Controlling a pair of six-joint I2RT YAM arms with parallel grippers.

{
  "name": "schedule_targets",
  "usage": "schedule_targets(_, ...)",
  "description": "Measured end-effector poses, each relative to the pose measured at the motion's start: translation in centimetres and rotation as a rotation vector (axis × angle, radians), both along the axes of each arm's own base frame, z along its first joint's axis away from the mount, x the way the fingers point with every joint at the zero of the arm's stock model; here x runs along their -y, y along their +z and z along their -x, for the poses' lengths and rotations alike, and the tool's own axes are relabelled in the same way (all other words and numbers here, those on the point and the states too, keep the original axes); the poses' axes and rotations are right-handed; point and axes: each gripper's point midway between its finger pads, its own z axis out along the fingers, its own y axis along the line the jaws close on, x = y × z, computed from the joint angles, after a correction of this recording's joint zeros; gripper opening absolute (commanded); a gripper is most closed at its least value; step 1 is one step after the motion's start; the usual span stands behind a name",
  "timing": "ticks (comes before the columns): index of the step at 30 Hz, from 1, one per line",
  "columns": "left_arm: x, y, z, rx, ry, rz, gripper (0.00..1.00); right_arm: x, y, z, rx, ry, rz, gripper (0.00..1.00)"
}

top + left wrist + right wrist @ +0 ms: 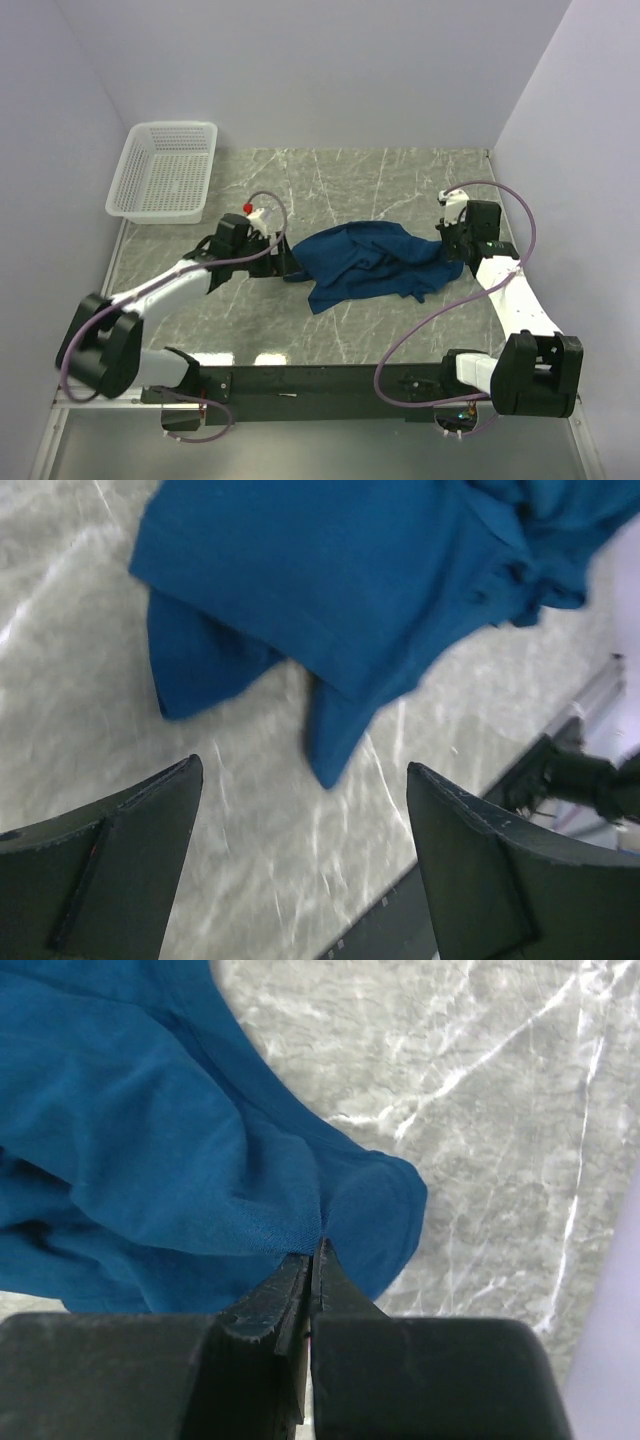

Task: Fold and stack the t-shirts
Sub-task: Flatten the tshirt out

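Observation:
A dark blue t-shirt (365, 262) lies crumpled in the middle of the marble table. In the left wrist view the t-shirt (340, 570) fills the top, with a pointed corner hanging toward the gap between my fingers. My left gripper (287, 263) sits at the shirt's left edge, and in its own view the left gripper (305, 780) stands wide open over bare marble, just short of the cloth. My right gripper (452, 247) is at the shirt's right edge. The right gripper (316, 1248) is shut on a fold of the t-shirt (150, 1140).
A white mesh basket (165, 171) stands at the back left corner of the table (350, 170). Pale walls close in on three sides. A black rail (300, 380) and the arm bases run along the near edge.

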Motion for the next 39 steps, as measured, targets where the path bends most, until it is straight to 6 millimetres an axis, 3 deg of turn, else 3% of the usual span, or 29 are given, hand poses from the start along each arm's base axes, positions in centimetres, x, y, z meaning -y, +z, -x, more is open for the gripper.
schedule_targets(9, 3.1, -3.6, -6.4, -0.051, 0.046, -0.147, 0.82, -1.1, 0.0, -0.1, 0.006, 0.042, -0.049, 0.00)
schedule_targets(12, 3.3, -5.1, -8.5, -0.064, 0.084, -0.222, 0.79, -1.4, 0.0, 0.0, 0.006, 0.053, -0.061, 0.00)
schedule_targets(16, 2.5, -7.1, -9.6, -0.093, 0.128, -0.318, 0.72, -1.7, 0.0, 0.0, 0.007, 0.063, -0.071, 0.00)
schedule_targets(20, 2.3, -7.5, -10.0, -0.097, 0.134, -0.357, 0.42, -1.9, 0.0, 0.0, 0.007, 0.071, -0.079, 0.00)
schedule_targets(21, 2.3, -7.6, -9.9, -0.100, 0.131, -0.362, 0.30, -1.9, 0.0, 0.0, 0.007, 0.072, -0.081, 0.00)
schedule_targets(23, 2.2, -7.8, -9.6, -0.108, 0.128, -0.372, 0.23, -2.0, 0.0, 0.0, 0.008, 0.075, -0.084, 0.00)
schedule_targets(24, 2.3, -7.7, -9.6, -0.103, 0.128, -0.375, 0.10, -2.0, 0.0, 0.0, 0.008, 0.076, -0.085, 0.00)
schedule_targets(25, 2.3, -7.5, -9.6, -0.099, 0.131, -0.375, 0.05, -2.0, 0.0, 0.0, 0.008, 0.078, -0.087, 0.00)
schedule_targets(29, 2.3, -4.9, -9.6, -0.050, 0.140, -0.363, 0.02, -2.3, 0.1, 0.0, 0.008, 0.087, -0.096, 0.00)
schedule_targets(39, 2.1, 8.4, -9.7, 0.207, 0.167, -0.209, 0.02, -2.6, 1.4, 0.6, 0.041, 0.137, -0.083, 0.00)
